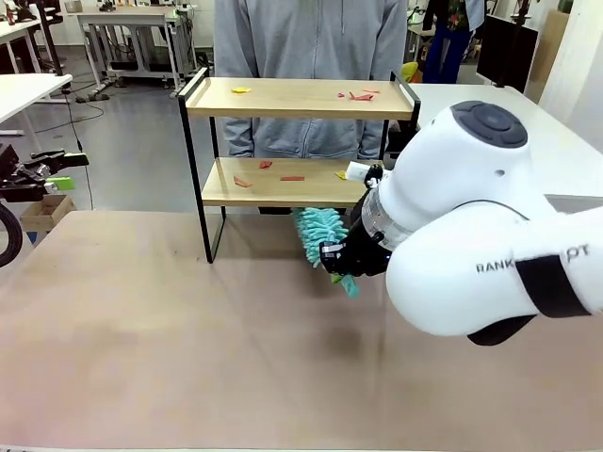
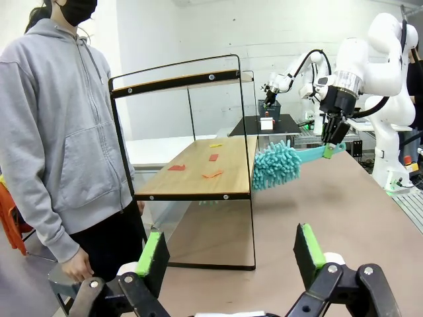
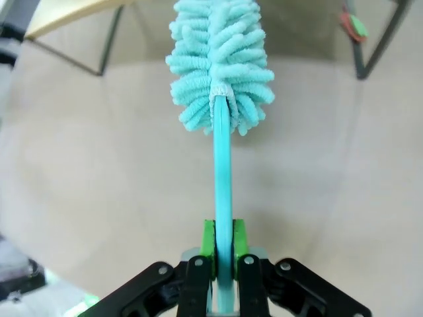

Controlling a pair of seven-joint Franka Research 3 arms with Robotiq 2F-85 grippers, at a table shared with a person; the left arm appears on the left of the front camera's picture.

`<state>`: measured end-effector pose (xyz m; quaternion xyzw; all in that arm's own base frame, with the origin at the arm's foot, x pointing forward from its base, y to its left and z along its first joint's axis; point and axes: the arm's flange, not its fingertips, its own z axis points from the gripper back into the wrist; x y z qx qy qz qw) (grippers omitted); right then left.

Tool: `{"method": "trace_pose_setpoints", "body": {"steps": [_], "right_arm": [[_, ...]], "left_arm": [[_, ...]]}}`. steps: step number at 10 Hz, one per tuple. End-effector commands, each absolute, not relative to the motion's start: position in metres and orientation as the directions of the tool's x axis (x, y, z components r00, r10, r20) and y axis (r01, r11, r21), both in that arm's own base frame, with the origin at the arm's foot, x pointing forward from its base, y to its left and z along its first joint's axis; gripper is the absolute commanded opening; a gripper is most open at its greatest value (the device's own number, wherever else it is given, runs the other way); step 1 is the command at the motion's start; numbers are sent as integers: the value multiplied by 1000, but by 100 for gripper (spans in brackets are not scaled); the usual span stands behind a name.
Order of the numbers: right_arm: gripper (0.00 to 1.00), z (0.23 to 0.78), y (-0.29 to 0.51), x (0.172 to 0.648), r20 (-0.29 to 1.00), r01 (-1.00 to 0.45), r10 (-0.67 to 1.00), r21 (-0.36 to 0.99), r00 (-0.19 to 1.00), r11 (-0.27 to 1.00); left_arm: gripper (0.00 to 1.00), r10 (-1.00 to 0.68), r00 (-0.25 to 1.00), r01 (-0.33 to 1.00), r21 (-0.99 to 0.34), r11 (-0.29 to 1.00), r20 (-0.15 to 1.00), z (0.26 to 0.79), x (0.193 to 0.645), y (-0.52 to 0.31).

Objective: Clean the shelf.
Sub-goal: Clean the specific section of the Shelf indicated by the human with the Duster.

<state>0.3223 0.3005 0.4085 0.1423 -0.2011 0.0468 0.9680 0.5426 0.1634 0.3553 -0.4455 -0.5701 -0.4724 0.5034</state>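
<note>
Right gripper [image 3: 223,232]: clamped on the flat teal handle [image 3: 223,173] of a duster [image 3: 221,66]. The green pads [image 3: 209,238] press the handle from both sides, near its end.
Duster: the fluffy teal head points away from the wrist and the handle runs straight out between the fingers. In the front view the duster [image 1: 317,235] hangs just below the front edge of the lower board, tilted, above the table.
Duster against shelf: in the left wrist view the duster [image 2: 276,165] is level with the lower board, at its robot-side edge. The fibres may be touching that edge, but I cannot tell for sure.
Right arm: comes in from the right and hides the shelf's right front leg in the front view, with the right gripper [image 1: 337,256] low near the table.
Left gripper [image 2: 231,254]: fingers spread wide apart and holding nothing, aimed along the shelf from its end, well apart from it.
Shelf [image 1: 301,98]: stands upright on the table's far side, between the robot and the person.
Scraps [image 1: 361,95]: red and yellow bits lie on the top board, and more lie on the lower board [image 1: 283,193].
Table [image 1: 188,330]: brown surface under the shelf and the duster.
Person [image 1: 311,47]: grey hoodie, standing just behind the shelf, one hand [image 2: 79,266] hanging at the side.
</note>
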Motion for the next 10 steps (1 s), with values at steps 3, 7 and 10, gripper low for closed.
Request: {"method": "trace_pose_setpoints", "body": {"steps": [3,7,10], "right_arm": [[13,429,254,297,377,-454,324,336,868,825],[13,458,199,267,258,-587,529,411,808,697],[13,468,157,231,184,-665,651,377,736,645]], "left_arm": [[100,26,-109,982,103,158,994,357,540,164],[100,26,-109,982,103,158,994,357,540,164],[100,26,-109,982,103,158,994,357,540,164]]}}
